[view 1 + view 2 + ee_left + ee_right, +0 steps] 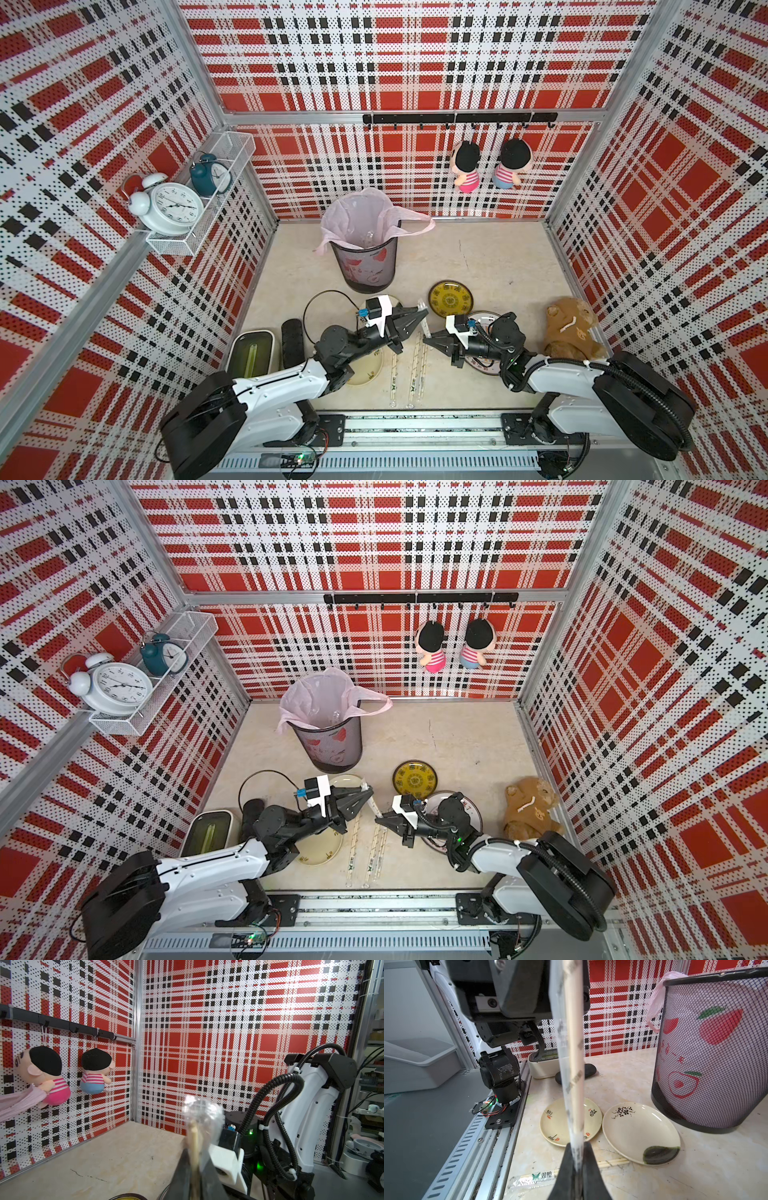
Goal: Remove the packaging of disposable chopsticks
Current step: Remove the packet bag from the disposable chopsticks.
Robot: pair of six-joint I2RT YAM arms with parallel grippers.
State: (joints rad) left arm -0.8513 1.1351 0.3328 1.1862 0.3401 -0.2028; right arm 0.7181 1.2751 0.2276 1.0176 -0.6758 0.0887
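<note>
Beige marbled tabletop (478, 257), boxed in by red, black and white plaid walls (415, 62). On the back wall, one black hook rail (457, 118) with two plush dolls (466, 166). On a side wall, one wire shelf (174, 245) with two alarm clocks (170, 205). On the table: one mesh waste bin (368, 266), four plates (451, 299), one brown plush bear (571, 328).

Four wrapped chopstick pairs (414, 370): three flat between the arms, and the held pair (572, 1053) clear of the table. Left gripper (426, 311) pinched on its far end, right gripper (424, 338) clamped tight on its near end.
</note>
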